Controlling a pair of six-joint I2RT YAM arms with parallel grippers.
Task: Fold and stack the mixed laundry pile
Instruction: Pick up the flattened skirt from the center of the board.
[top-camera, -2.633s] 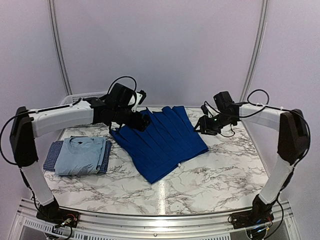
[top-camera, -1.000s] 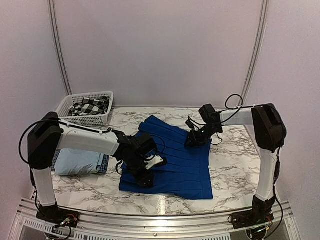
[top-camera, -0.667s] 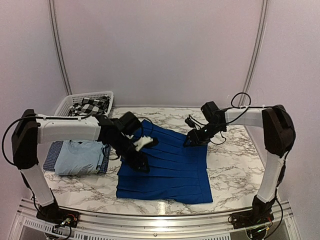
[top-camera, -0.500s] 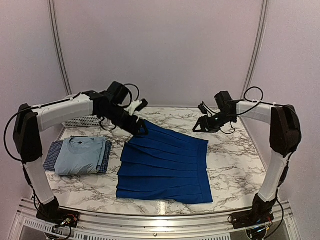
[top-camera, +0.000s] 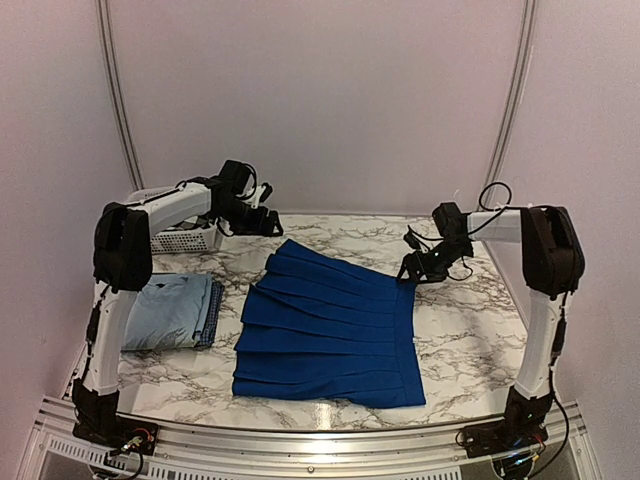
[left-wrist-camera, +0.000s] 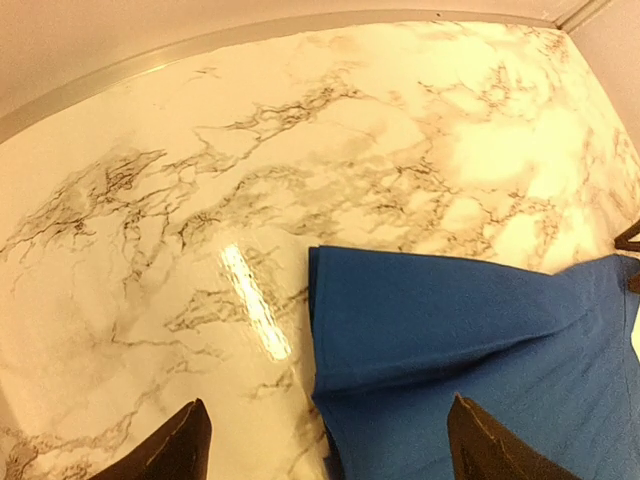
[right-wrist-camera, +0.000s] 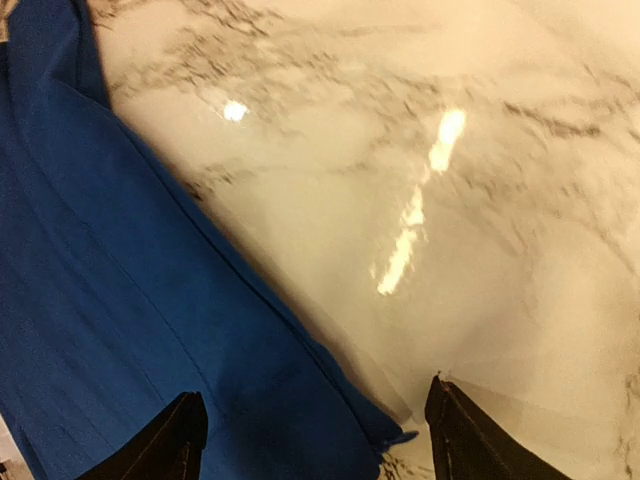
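Note:
The royal-blue garment (top-camera: 330, 330) lies spread flat and pleated in the middle of the marble table (top-camera: 470, 330). My left gripper (top-camera: 268, 222) hovers open just beyond its far left corner. In the left wrist view that blue corner (left-wrist-camera: 450, 340) lies below the open left gripper (left-wrist-camera: 325, 450), untouched. My right gripper (top-camera: 408, 272) is open over the far right corner. The right wrist view shows the blue edge (right-wrist-camera: 130, 300) beneath the open right gripper (right-wrist-camera: 315, 440). At the left, a folded pale blue T-shirt (top-camera: 170, 308) rests on a small-checked navy cloth (top-camera: 209, 334).
A white lattice basket (top-camera: 180, 238) stands at the back left, partly hidden behind my left arm. Bare marble shows on the right side of the table and along its front edge.
The right gripper opened wider. The garment now lies flat. The left arm swung back and left toward the basket; the right gripper dropped to the far right corner.

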